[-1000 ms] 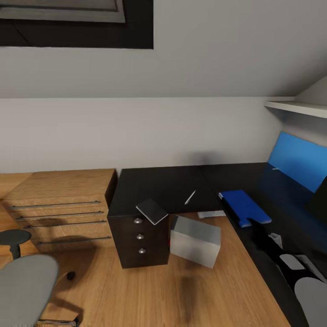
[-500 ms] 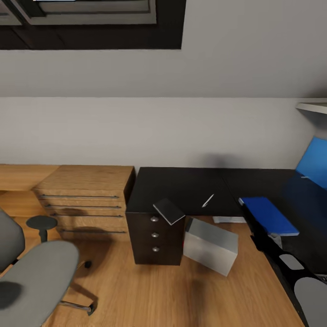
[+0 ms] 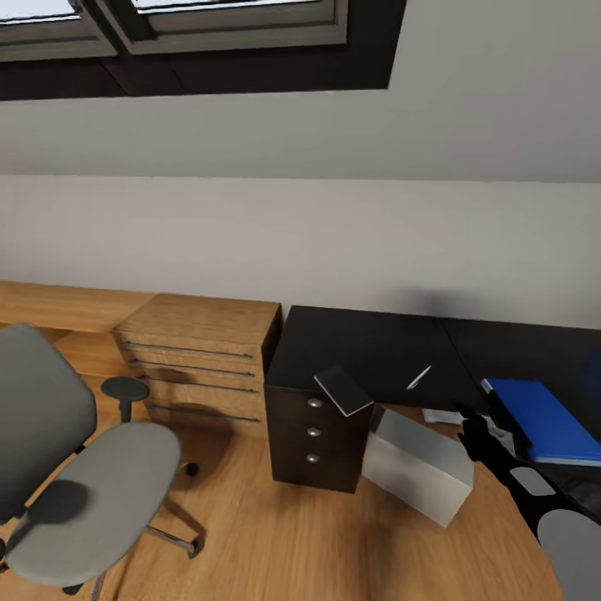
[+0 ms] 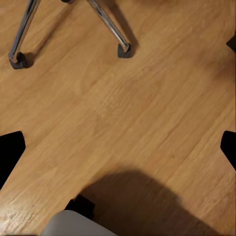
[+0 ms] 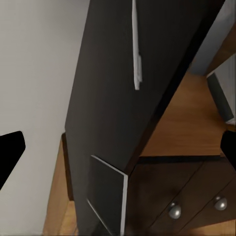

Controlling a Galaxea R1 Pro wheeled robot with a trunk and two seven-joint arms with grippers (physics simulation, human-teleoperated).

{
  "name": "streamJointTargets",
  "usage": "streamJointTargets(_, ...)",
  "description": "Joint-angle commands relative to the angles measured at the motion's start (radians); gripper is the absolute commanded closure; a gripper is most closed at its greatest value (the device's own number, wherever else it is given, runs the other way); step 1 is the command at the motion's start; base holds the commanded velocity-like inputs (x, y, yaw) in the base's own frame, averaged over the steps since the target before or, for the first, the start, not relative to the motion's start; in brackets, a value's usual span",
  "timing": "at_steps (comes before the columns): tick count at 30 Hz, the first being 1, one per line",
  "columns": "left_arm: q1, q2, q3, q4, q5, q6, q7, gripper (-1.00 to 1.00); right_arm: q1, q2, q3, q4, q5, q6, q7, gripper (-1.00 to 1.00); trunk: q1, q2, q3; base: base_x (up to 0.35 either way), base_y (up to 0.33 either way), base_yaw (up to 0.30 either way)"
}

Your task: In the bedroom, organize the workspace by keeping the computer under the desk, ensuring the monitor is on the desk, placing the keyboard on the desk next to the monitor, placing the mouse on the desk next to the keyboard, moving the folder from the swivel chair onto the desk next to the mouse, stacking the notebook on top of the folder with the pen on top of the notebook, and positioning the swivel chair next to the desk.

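Against the far wall, from the head camera, the glossy black desk [image 3: 367, 346] carries the blue folder [image 3: 547, 419] on its right wing, the pen [image 3: 418, 377] lying near the inner corner, and the dark notebook [image 3: 343, 390] hanging over the front edge above the drawer unit [image 3: 315, 434]. The grey computer [image 3: 419, 466] sits on the floor just beside those drawers. The swivel chair [image 3: 79, 476] stands well apart from the desk, in front of a light-wood chest [image 3: 200, 359].

The left wrist camera looks down at bare floor, with the chair's chrome legs [image 4: 110, 27] and castors beyond the left gripper [image 4: 118, 147]; its tips sit wide apart at the picture's edges, holding nothing.

The right gripper [image 5: 118, 147] is likewise spread and empty, with the pen [image 5: 136, 59] and the overhanging notebook [image 5: 105, 196] ahead of its fingers.

I'd judge the notebook is next: reach forward, pinch its overhanging edge, carry it to the folder.
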Motion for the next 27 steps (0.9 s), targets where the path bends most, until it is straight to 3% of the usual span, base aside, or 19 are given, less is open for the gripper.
streamJointTargets(1,-0.001,0.0,-0.003,0.001,0.01,-0.003,-0.002,-1.0,0.0,0.0,-0.004,0.0,-0.007,0.009,0.001,-1.0,0.0,-0.001,-0.001,0.0,0.0,0.276)
streamJointTargets(17,-0.001,0.0,-0.003,0.001,0.009,-0.004,-0.002,-1.0,0.0,0.017,-0.004,0.004,-0.005,0.009,0.0,-1.0,0.0,-0.001,-0.001,0.0,0.0,0.271)
streamJointTargets(27,-0.001,-0.004,-0.003,0.001,0.009,-0.004,-0.002,-1.0,0.0,0.046,-0.004,0.006,0.018,0.009,-0.001,-1.0,0.004,-0.008,-0.004,0.0,0.0,0.082)
